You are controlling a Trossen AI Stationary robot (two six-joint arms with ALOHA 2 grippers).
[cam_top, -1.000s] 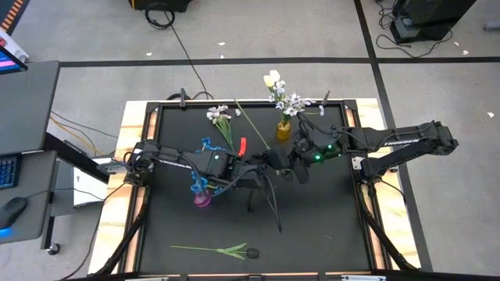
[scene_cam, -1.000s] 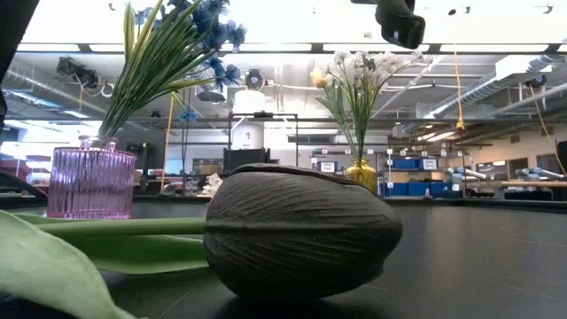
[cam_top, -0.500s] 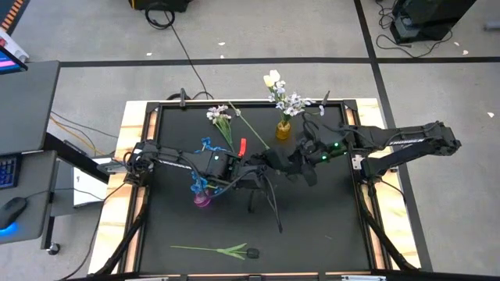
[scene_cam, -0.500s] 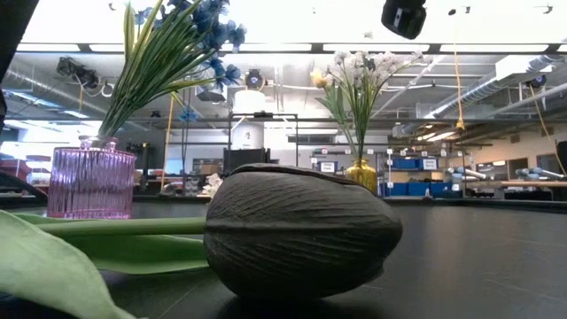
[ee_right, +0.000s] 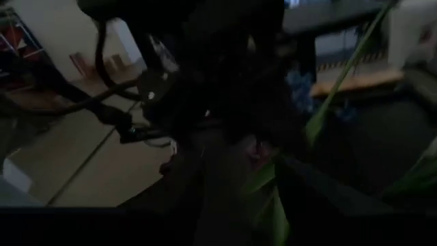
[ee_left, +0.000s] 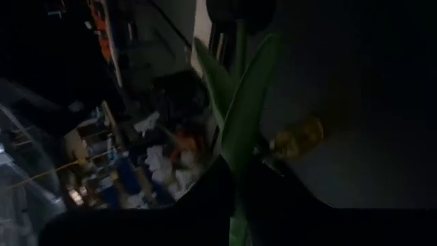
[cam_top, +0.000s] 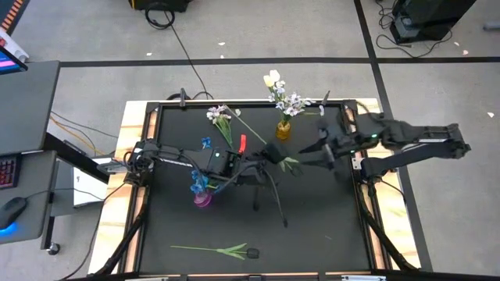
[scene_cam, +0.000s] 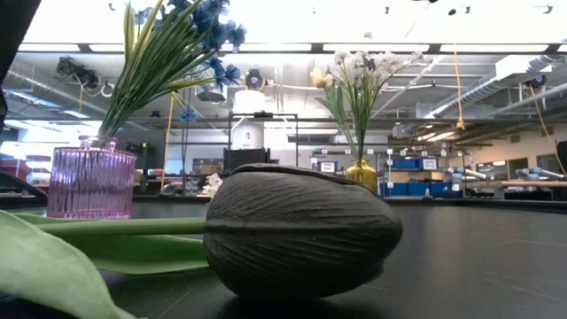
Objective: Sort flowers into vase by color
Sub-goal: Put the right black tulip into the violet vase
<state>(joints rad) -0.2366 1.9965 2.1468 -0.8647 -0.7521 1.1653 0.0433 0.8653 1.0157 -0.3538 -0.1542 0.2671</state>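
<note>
The left end effector [cam_top: 269,158] is clamping together on the green stem of a dark tulip [ee_left: 240,102] above mid-bench, while the right end effector [cam_top: 326,151], fingers apart, is hanging just beside the yellow vase [cam_top: 283,129] holding white flowers [cam_top: 289,101]. Blue flowers [scene_cam: 190,31] are standing in the pink vase [scene_cam: 91,182]; no writing is reading clearly.

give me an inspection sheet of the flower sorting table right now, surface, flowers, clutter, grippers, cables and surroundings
Surface: black mat in a wooden frame.
Job's things: blue flowers in pink vase; white flowers in yellow vase; dark tulip lying near the front edge; white spray lying at the back.
Clutter: none seen.
Grippers: left gripper shut on a leafy stem; right gripper open beside it.
Cables: black cable on the floor.
Surroundings: desk to one side.
</note>
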